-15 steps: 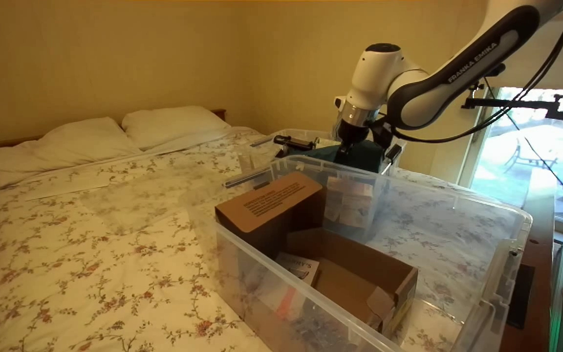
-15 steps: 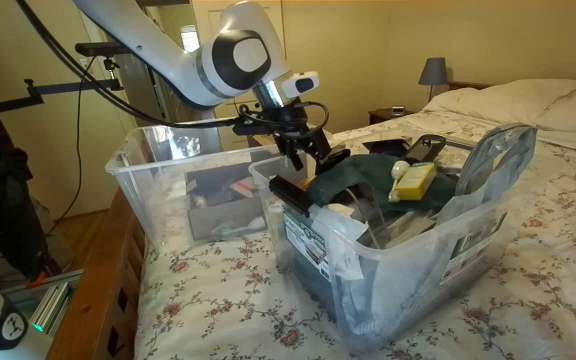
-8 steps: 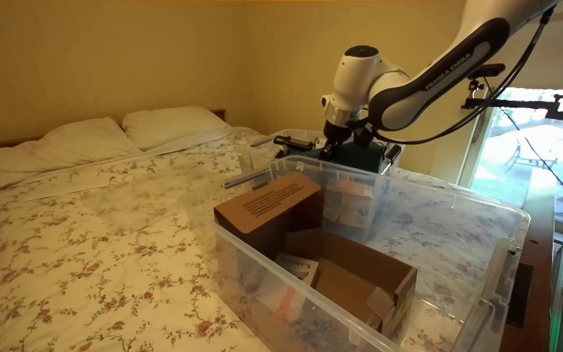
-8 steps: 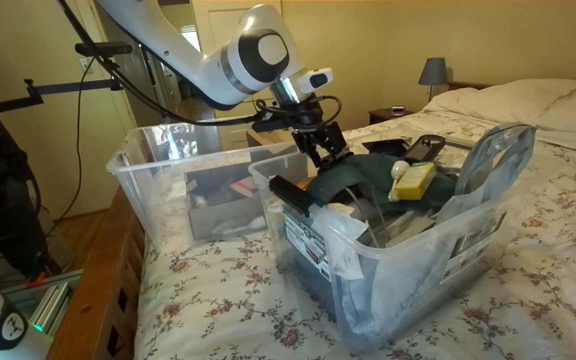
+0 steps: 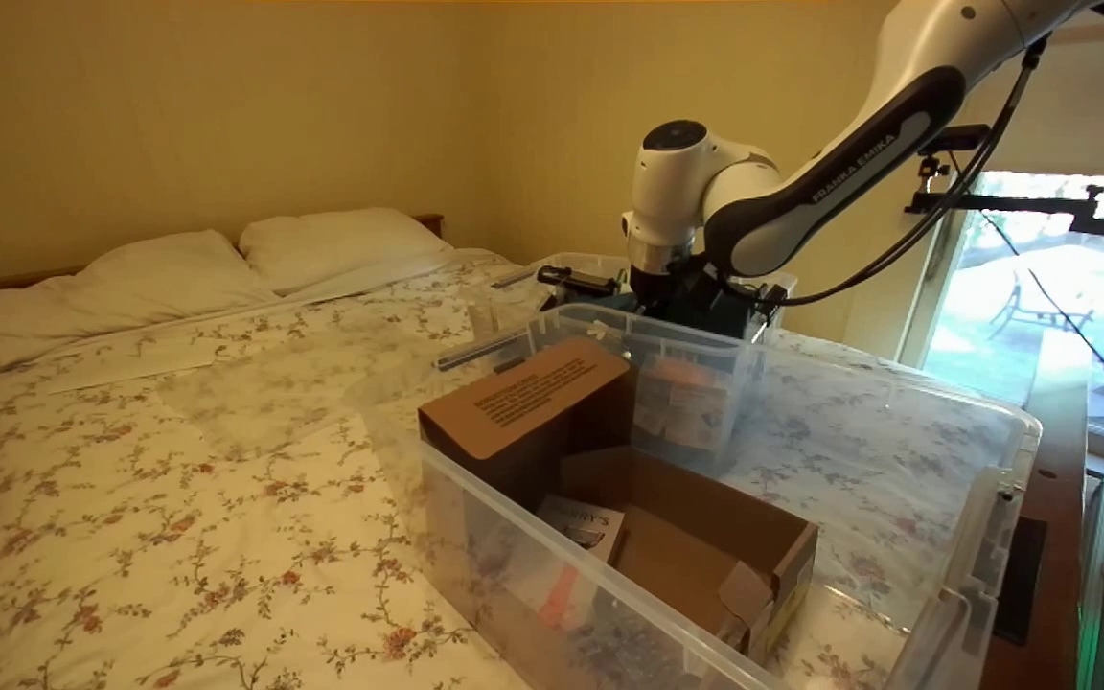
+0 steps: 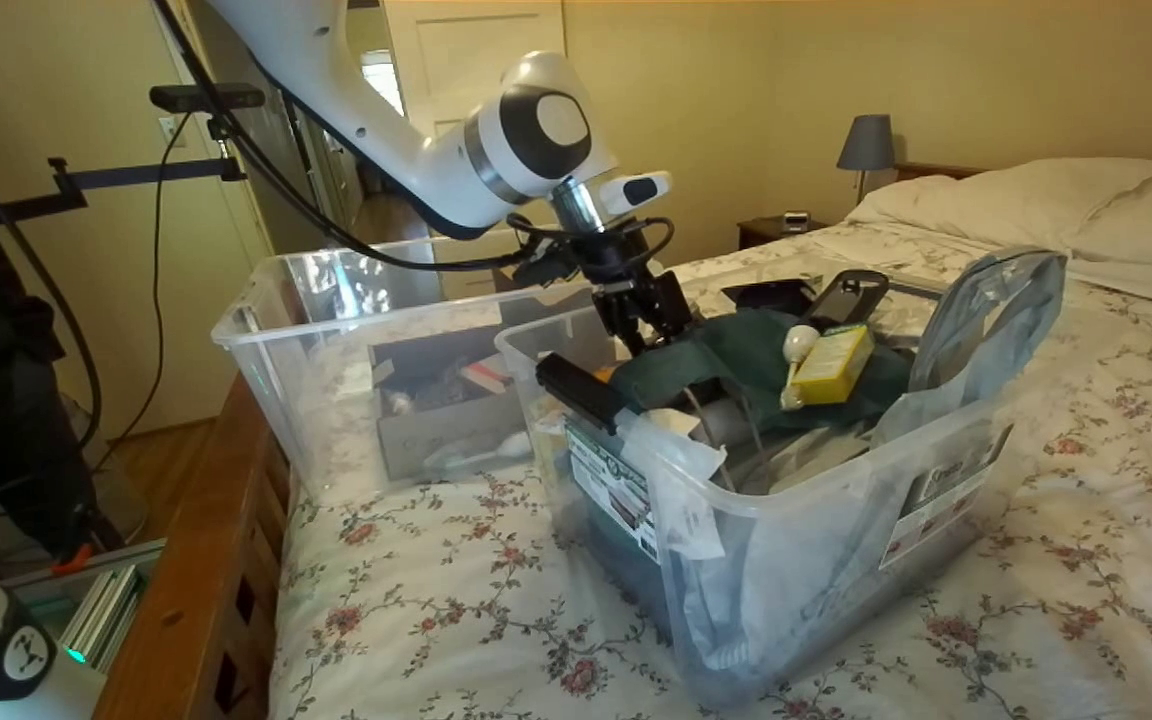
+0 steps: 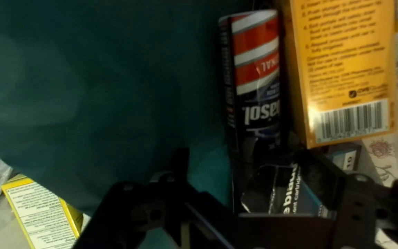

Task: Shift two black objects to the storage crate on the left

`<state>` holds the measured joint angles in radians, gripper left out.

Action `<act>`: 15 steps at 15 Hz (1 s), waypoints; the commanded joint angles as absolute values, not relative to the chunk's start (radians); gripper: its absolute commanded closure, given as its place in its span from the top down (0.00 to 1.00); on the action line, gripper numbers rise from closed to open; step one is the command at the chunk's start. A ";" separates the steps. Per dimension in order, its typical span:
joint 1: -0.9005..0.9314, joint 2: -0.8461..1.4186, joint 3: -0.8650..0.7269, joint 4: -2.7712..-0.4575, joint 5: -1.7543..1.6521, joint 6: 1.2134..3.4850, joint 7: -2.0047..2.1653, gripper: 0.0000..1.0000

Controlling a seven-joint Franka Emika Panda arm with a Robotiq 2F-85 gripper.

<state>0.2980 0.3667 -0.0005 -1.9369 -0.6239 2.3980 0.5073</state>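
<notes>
While the arm (image 6: pixel 536 130) leans down over the smaller clear bin (image 6: pixel 816 560), its fingers (image 7: pixel 354 195) stand apart, released, with the near end of a dark can (image 7: pixel 256 69), banded in red and white, lying between them in the wrist view; teal shows in the gap on one side of the can, and on the other it cannot be told whether finger and can touch. The can lies along the edge of the teal item (image 7: pixel 116 86), just beside an orange box (image 7: pixel 344 69). In an exterior view a flat black object (image 6: pixel 771 294) and a slotted black object (image 6: pixel 843 300) sit at the far side of that bin, beyond the teal item, near a yellow box (image 6: pixel 833 368); whether these are the two named cannot be told. In both exterior views the storage crate (image 5: pixel 600 563) stands on the bed (image 5: pixel 178 517), just beside the smaller clear bin, with a cardboard box (image 5: pixel 705 508) inside
</notes>
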 commanded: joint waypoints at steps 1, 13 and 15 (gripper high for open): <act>0.306 0.407 0.007 -1.924 -0.606 2.301 0.503 0.52; 0.259 0.324 0.024 -1.942 -0.449 2.378 0.443 0.01; 0.253 0.251 0.018 -1.986 -0.454 2.431 0.450 0.01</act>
<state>0.2670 0.3521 0.0120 -1.9170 -0.4810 2.3626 0.4579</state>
